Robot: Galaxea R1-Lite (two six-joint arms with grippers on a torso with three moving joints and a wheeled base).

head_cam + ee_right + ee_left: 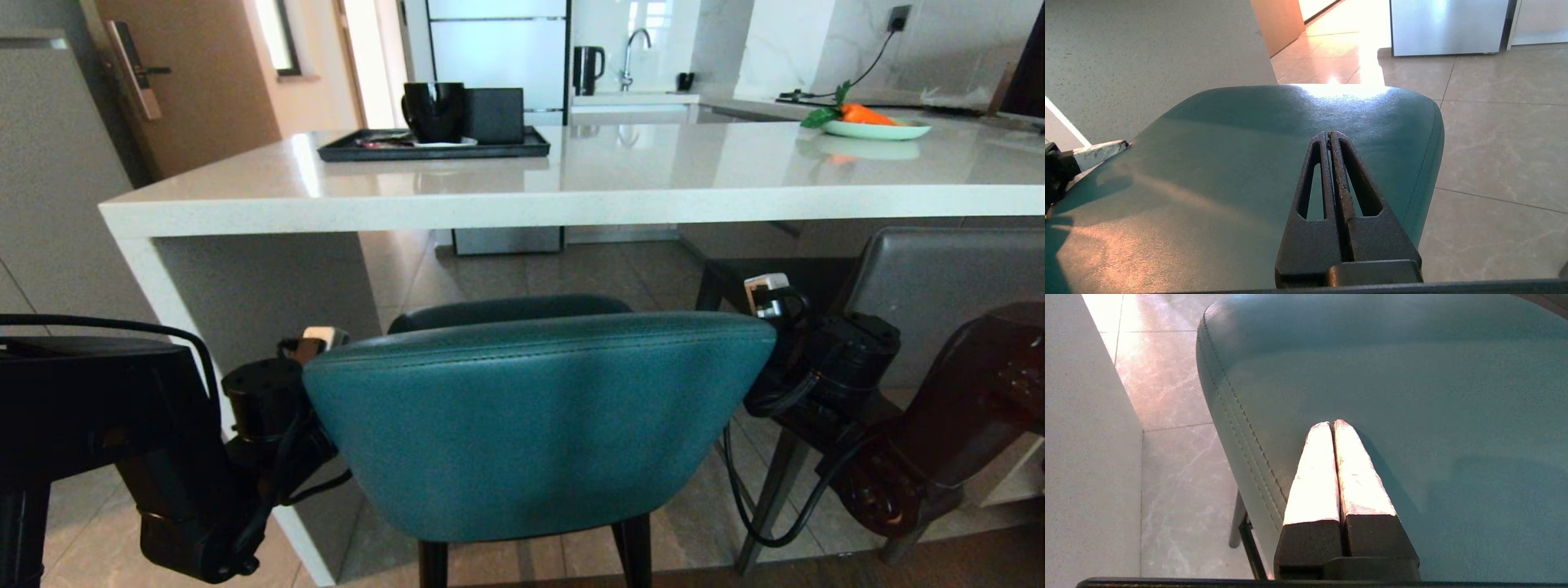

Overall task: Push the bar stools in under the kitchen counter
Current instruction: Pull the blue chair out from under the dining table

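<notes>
The teal bar stool (pixel 531 425) stands just in front of the kitchen counter (pixel 571 196), its curved back towards me and its seat partly under the slab. At the back's left end is my left gripper (pixel 325 335), shut, its white fingertips (pixel 1327 457) lying against the teal leather (pixel 1412 396). My right gripper (pixel 766 292) is at the right end, also shut, with its black tips resting on the leather (pixel 1229 163). The dark grey bar stool (pixel 939 302) stands to the right, tucked under the counter's edge.
The counter's white side leg (pixel 163 302) stands close on the left of the teal stool. On the counter are a black tray (pixel 490 150) with a mug and a box, and a plate (pixel 878 129) with a carrot. A fridge (pixel 498 49) stands beyond.
</notes>
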